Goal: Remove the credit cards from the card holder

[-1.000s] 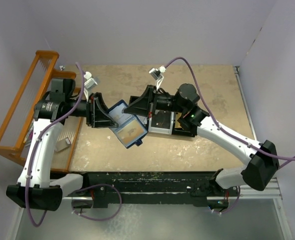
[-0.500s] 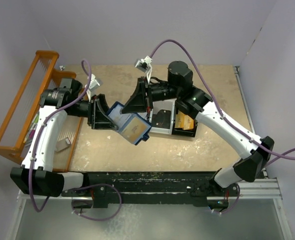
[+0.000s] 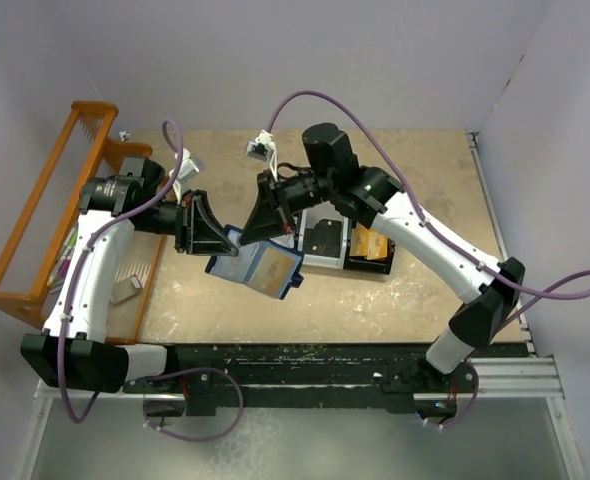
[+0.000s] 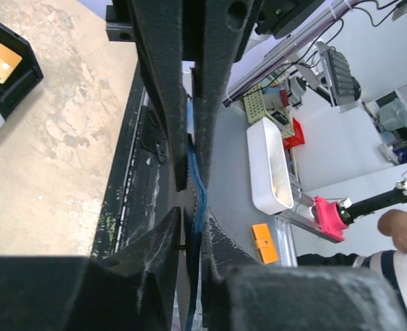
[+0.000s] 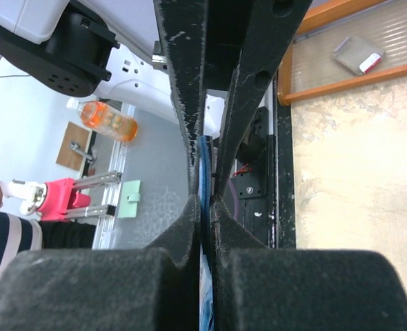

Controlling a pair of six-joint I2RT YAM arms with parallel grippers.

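Arms [image 3: 93, 275] angle inward; left fingers [image 3: 204, 233] and right fingers [image 3: 266, 214] pinch card holder [image 3: 261, 266].

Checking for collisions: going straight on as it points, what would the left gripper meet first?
The card holder, pinched in its jaws; just beyond, probably the right gripper, though depth is unclear.

A robotics lab: white-walled booth [image 3: 275, 60], aluminium frame [image 3: 547, 376], cluttered workbench [image 4: 328, 145] beyond.

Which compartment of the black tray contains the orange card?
The one at the robot's right end of the black tray, farthest from the card holder. The orange card lies there; the middle compartment looks dark, not orange.
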